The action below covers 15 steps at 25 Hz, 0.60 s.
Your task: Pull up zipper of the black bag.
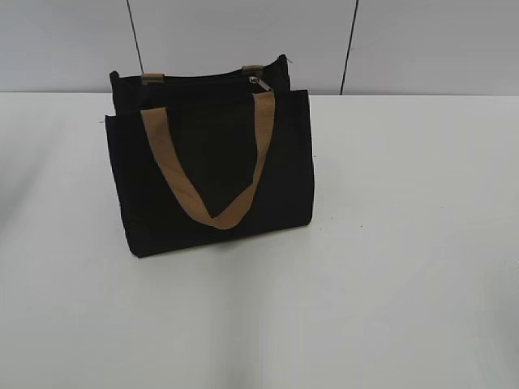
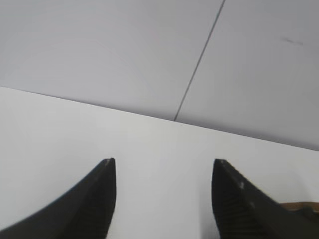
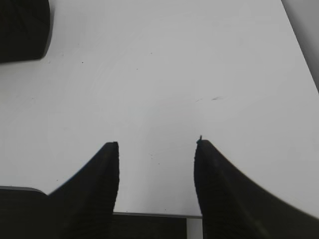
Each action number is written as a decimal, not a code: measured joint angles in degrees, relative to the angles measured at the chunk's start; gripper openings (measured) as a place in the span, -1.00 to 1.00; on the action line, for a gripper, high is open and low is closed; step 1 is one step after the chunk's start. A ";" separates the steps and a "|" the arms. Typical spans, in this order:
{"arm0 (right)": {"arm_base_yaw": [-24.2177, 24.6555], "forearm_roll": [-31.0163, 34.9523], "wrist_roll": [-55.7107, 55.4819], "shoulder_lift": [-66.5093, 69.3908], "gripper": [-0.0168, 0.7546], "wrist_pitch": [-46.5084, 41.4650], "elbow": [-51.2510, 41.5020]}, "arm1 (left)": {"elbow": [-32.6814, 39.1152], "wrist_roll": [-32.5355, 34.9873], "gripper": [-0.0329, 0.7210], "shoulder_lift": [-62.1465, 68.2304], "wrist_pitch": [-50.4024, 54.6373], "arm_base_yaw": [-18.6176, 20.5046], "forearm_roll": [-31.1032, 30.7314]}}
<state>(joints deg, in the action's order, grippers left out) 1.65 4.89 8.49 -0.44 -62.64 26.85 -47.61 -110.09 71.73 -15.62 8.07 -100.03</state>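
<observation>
The black bag (image 1: 211, 162) stands upright on the white table in the exterior view, left of centre. A tan strap handle (image 1: 212, 174) hangs down its front. The zipper (image 1: 203, 79) runs along the top edge, with its silver pull tab (image 1: 259, 83) near the right end. A corner of the bag shows at the top left of the right wrist view (image 3: 22, 27). My left gripper (image 2: 163, 162) is open and empty over bare table. My right gripper (image 3: 157, 144) is open and empty over bare table. Neither gripper shows in the exterior view.
The white table (image 1: 405, 243) runs back to a grey wall (image 1: 243, 32) with dark vertical seams. The table's near edge shows at the bottom of the right wrist view (image 3: 149, 215). A bit of tan strap shows at the lower right of the left wrist view (image 2: 299, 204).
</observation>
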 joint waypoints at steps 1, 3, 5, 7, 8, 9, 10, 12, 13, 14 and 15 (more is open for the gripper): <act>0.00 0.00 0.00 0.00 0.02 0.00 0.00 | 0.05 0.40 0.29 0.04 1.46 0.13 0.05; 0.00 0.00 0.00 0.00 0.02 0.00 0.00 | 0.26 4.77 0.29 0.04 4.47 -0.12 0.79; 0.00 0.05 0.00 0.00 0.02 0.00 0.00 | 0.50 13.68 0.29 0.04 6.15 -1.64 4.81; 0.00 0.05 0.00 0.00 0.02 0.00 0.00 | 0.50 23.34 0.29 0.04 8.42 -4.38 12.95; 0.00 0.05 0.00 0.00 0.02 0.00 0.00 | 0.50 29.49 0.29 0.04 9.61 -5.76 17.76; 0.00 0.05 0.00 0.00 0.02 0.00 0.00 | 0.50 36.17 0.29 -0.01 11.92 -7.66 23.09; 0.00 0.05 0.00 0.00 0.02 0.00 0.00 | 0.50 42.18 0.29 -0.08 15.17 -9.41 30.01; 0.00 0.05 0.00 0.00 0.02 0.00 0.00 | 0.50 55.97 0.29 -0.43 22.44 -13.54 43.39; 0.00 0.05 0.00 0.00 0.02 0.00 0.00 | 0.50 61.57 0.29 -0.77 26.87 -15.30 49.12; 0.00 0.05 0.00 0.00 0.02 0.00 0.00 | 0.50 65.60 0.29 -1.23 29.48 -16.51 53.48; 0.00 0.05 0.00 0.00 0.02 0.00 0.00 | 0.50 70.45 0.29 -2.12 31.98 -17.83 58.94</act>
<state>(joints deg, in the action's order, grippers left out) 1.65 4.93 8.49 -0.44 -62.64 26.85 -47.11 -39.64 69.61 16.36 -9.76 -41.09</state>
